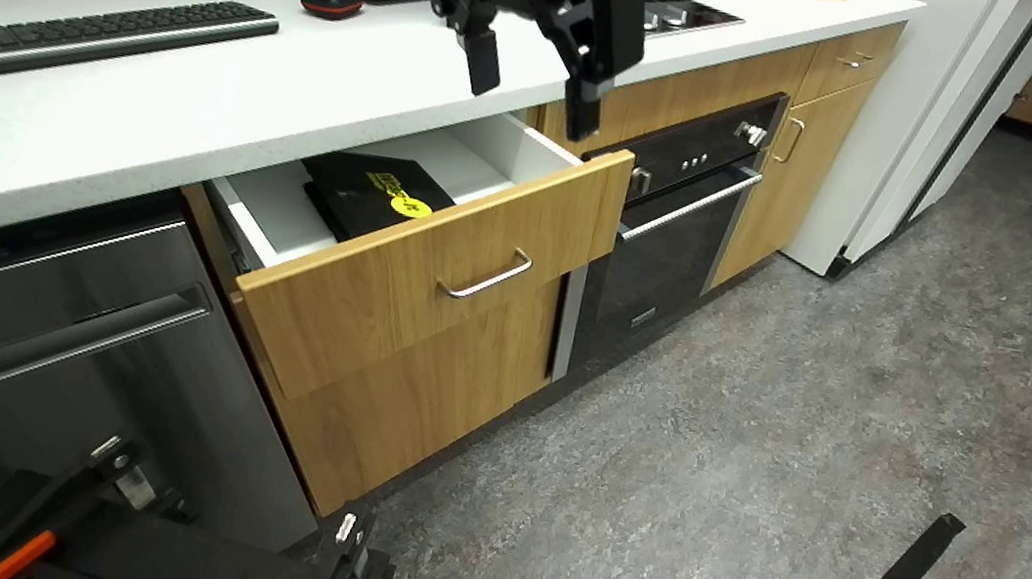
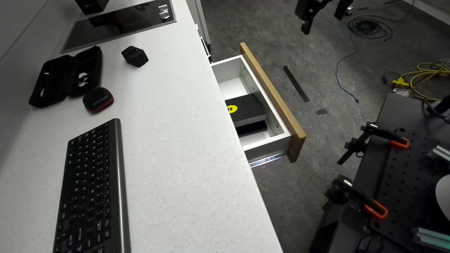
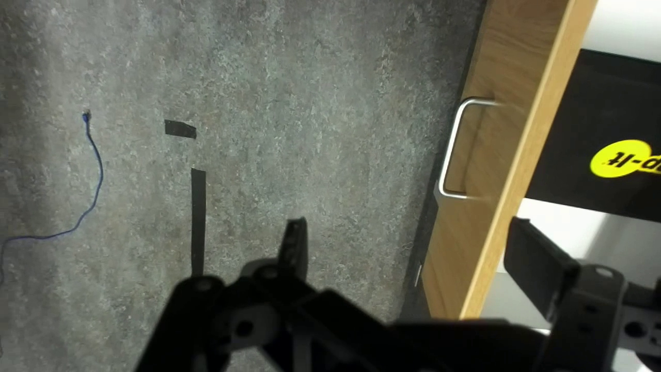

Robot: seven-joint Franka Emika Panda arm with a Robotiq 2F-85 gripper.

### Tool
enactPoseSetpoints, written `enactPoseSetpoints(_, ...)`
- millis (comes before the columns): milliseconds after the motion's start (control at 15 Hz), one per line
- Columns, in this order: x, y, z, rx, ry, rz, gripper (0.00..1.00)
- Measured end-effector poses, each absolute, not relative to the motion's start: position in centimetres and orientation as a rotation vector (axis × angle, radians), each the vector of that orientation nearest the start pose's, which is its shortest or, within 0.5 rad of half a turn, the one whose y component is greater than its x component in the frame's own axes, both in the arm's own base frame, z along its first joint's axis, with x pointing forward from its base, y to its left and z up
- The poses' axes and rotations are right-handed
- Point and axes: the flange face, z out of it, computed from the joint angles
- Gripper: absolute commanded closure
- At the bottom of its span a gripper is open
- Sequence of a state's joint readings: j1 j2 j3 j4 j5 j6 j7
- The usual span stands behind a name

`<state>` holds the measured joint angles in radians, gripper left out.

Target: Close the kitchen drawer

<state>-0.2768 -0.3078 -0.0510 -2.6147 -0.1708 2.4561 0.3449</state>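
The kitchen drawer [image 1: 370,320] is pulled out from under the counter. Its light oak front also shows in an exterior view [image 2: 270,95] and in the wrist view [image 3: 508,170]. Its silver bar handle [image 1: 487,280] shows in the wrist view [image 3: 450,150]. A black box [image 2: 248,109] with yellow print lies inside the drawer. My gripper [image 1: 531,108] is open and empty. It hangs above the drawer front without visible contact. In the wrist view its fingers [image 3: 408,222] are wide apart, one over the floor and one over the drawer's inside. It also shows in an exterior view [image 2: 322,24].
A white counter [image 2: 182,158] runs above the drawer, bearing a keyboard [image 1: 97,34] and a black-and-red case [image 1: 331,0]. A black oven [image 1: 676,231] stands beside the drawer, and a dark steel appliance [image 1: 88,391] on its other side. A black table [image 2: 415,168] with orange-handled clamps faces the drawer.
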Motion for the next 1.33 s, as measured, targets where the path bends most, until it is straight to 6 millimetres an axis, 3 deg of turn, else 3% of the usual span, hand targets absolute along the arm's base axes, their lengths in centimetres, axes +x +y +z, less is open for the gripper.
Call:
enactPoseSetpoints(333,41.0,-19.9,30.5,-3.102,1.076,-0.194,0.0)
enactPoseSetpoints(667,44.2,-25.0,23.8,-3.059,1.275,-0.124,0.0)
enactPoseSetpoints(1000,48.4,-25.2,18.8,-3.055,1.33,-0.065,0.0)
enactPoseSetpoints(1333,48.1,-25.6,18.9,-3.055,1.344,-0.063,0.0)
